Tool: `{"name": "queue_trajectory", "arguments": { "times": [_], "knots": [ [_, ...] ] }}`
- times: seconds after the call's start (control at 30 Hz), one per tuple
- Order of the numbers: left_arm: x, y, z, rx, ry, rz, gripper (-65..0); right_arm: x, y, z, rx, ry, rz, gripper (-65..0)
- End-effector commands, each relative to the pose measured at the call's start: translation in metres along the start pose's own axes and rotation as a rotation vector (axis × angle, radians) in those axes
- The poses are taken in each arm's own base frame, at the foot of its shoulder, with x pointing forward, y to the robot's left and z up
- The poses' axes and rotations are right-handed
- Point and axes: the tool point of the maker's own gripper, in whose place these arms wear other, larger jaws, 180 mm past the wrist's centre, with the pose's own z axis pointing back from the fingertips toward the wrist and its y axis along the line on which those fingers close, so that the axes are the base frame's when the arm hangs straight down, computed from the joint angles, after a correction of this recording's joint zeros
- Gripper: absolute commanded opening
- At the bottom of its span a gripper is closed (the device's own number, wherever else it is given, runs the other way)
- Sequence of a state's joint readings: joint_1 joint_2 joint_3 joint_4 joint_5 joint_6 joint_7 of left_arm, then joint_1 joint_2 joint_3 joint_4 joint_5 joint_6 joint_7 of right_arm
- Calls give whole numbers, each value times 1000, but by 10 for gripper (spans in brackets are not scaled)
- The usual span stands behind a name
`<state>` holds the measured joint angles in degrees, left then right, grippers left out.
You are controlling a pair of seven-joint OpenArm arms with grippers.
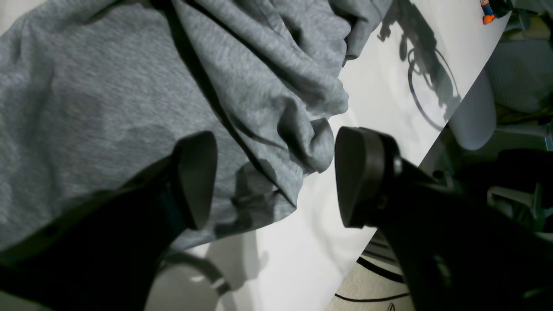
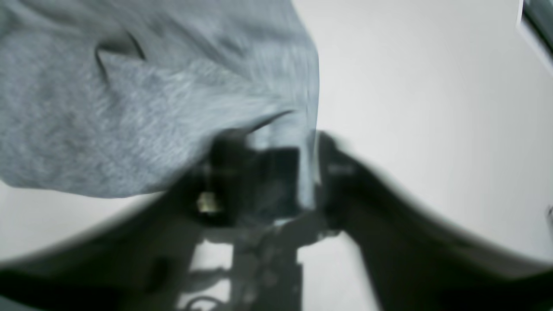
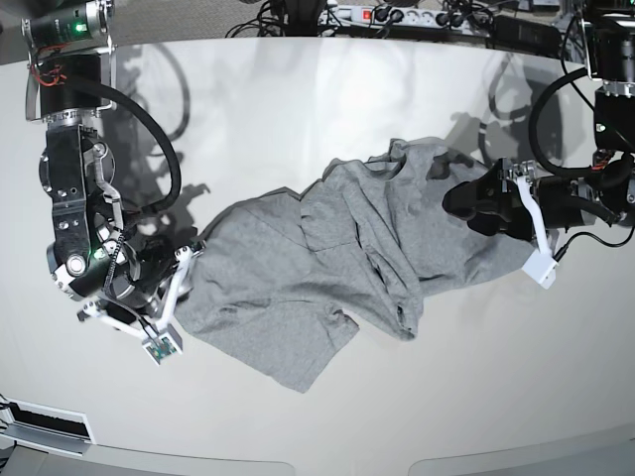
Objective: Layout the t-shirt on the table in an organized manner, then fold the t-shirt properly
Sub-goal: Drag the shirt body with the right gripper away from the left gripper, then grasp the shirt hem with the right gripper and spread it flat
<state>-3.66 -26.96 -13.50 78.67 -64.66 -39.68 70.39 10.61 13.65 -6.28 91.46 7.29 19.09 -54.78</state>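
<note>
The heather-grey t-shirt (image 3: 327, 258) lies crumpled across the middle of the white table (image 3: 317, 99), with no lettering showing. My left gripper (image 3: 466, 203) hovers at the shirt's right end. In the left wrist view it (image 1: 276, 181) is open, its fingers (image 1: 196, 179) straddling a bunched fold of the t-shirt (image 1: 108, 86) without pinching it. My right gripper (image 3: 189, 260) is at the shirt's left edge. The right wrist view is blurred: the gripper (image 2: 281, 168) has its jaws apart, and a strip of the t-shirt's (image 2: 108, 108) edge hangs loose between them.
A power strip with cables (image 3: 397, 15) runs along the table's back edge. In the left wrist view the table (image 1: 380, 86) ends close to the right of the gripper, with floor and black cables (image 1: 376, 285) beyond. A small orange-tipped object (image 1: 488, 11) lies far off.
</note>
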Motion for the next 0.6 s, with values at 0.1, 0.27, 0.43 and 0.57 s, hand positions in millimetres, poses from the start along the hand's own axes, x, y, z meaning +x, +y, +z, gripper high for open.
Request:
{"name": "queue_trajectory", "arguments": {
  "times": [0.1, 0.27, 0.43, 0.57],
  "knots": [
    [17, 0, 8, -1, -47, -29, -220, 21, 7, 10, 82, -56, -3, -248],
    [16, 0, 8, -2, -44, -27, -220, 59, 59, 43, 354, -236, 50, -248],
    [13, -1, 7, -3, -40, -21, -220, 68, 128, 79, 709, -319, 86, -248],
    [12, -1, 7, -5, -40, -18, -220, 49, 164, 63, 707, -282, 74, -248]
  ]
}}
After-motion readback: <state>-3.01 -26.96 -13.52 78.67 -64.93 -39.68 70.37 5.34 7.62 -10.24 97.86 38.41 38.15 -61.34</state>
